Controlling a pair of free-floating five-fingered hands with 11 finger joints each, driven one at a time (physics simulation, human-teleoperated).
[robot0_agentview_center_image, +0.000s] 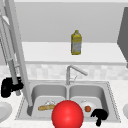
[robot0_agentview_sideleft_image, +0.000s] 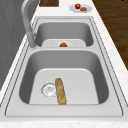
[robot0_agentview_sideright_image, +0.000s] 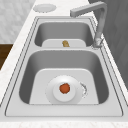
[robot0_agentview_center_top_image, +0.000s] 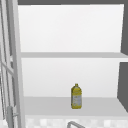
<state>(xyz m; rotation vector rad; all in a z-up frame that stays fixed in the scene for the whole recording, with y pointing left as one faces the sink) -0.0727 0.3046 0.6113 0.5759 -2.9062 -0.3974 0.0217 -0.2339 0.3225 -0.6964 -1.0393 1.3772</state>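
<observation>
- Kitchen sink (robot0_agentview_center_image: 113, 100) front rim first: a big red ball (robot0_agentview_center_image: 67, 114) sits closest to the camera, low and central, covering part of both basins.
- Just to its right, the right hand (robot0_agentview_center_image: 100, 115) hangs over the front edge of the right basin. It grips nothing that I can make out, and I cannot tell whether it is spread or closed.
- Right beside that hand, down in the right basin, a white plate (robot0_agentview_sideright_image: 51, 91) lies flat with a small orange-red fruit (robot0_agentview_sideright_image: 65, 88) in its middle, untouched.
- Over in the left basin, a bread stick (robot0_agentview_sideleft_image: 60, 91) lies on the floor, touching the drain strainer (robot0_agentview_sideleft_image: 48, 89).
- Behind the basins, the faucet (robot0_agentview_center_image: 72, 71) stands at the divider with its spout angled toward the right side.
- Now the action: the left hand (robot0_agentview_center_image: 7, 87) is up at the left edge, curled round the lower end of the door handle (robot0_agentview_center_image: 12, 67) in what looks like a full grip.
- That cabinet door (robot0_agentview_center_image: 17, 45) stands swung wide, so I judge the opening done, with the hand not yet off the handle.
- Farthest back, a yellow bottle (robot0_agentview_center_image: 76, 43) stands upright on the exposed shelf (robot0_agentview_center_image: 45, 53), well apart from both hands.
</observation>
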